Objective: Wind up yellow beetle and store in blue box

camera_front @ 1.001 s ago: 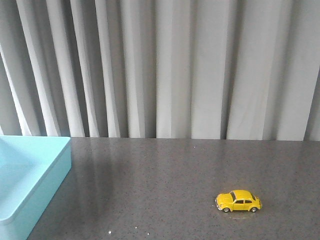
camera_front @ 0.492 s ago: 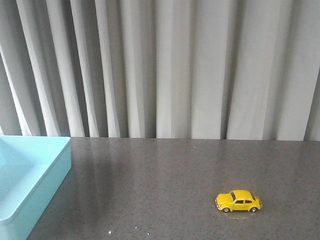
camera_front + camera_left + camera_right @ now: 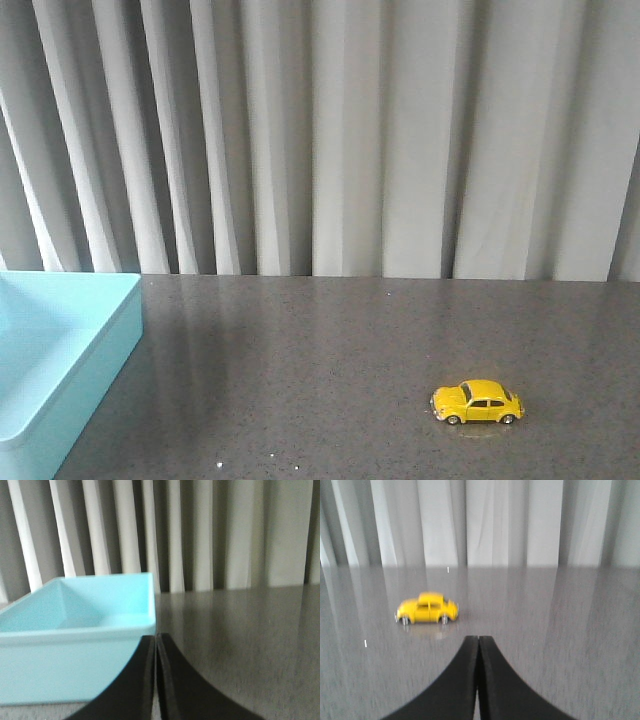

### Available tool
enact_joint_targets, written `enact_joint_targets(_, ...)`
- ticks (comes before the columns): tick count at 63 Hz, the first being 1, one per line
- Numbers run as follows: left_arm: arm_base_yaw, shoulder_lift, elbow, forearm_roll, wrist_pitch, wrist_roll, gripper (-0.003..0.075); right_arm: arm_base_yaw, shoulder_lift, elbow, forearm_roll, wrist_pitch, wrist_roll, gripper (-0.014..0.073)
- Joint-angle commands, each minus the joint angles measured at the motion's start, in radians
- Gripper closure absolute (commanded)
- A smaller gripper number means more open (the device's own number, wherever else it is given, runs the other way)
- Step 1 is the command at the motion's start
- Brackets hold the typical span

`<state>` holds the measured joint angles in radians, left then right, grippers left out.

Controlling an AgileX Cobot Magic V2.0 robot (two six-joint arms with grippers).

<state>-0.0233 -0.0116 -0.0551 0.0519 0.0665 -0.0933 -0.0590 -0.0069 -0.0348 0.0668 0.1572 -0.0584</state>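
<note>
The yellow beetle (image 3: pixel 477 402) stands on its wheels on the dark table, right of centre and toward the front edge. In the right wrist view the yellow beetle (image 3: pixel 427 610) sits a short way beyond and to one side of my right gripper (image 3: pixel 478 638), which is shut with nothing held. The blue box (image 3: pixel 70 345) lies at the table's left side. My left gripper (image 3: pixel 155 636) is shut on nothing, its tips close to the near corner of the blue box (image 3: pixel 80 622). Neither gripper appears in the front view.
A grey pleated curtain (image 3: pixel 330 140) hangs behind the table's far edge. The dark speckled tabletop (image 3: pixel 300 370) stretches between the box and the car.
</note>
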Motion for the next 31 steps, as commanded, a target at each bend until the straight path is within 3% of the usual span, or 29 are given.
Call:
enact_joint_targets(1,0.0,0.032,-0.137,-0.008,-0.067,-0.028,0.0726,-0.006,0.053,-0.132,-0.006,-0.088,-0.003,0.0599)
enact_joint_targets(16,0.0,0.295,-0.477,-0.001,0.085,-0.024,0.0726,-0.006,0.316,-0.45,-0.014,-0.035,-0.008,0.0599)
enact_joint_targets(24,0.0,0.472,-0.653,0.005,0.214,-0.021,0.0726,-0.006,0.503,-0.615,-0.017,0.088,-0.015,0.0599)
enact_joint_targets(31,0.0,0.587,-0.715,0.003,0.299,-0.009,0.0726,-0.006,0.615,-0.671,-0.017,0.176,-0.037,0.0599)
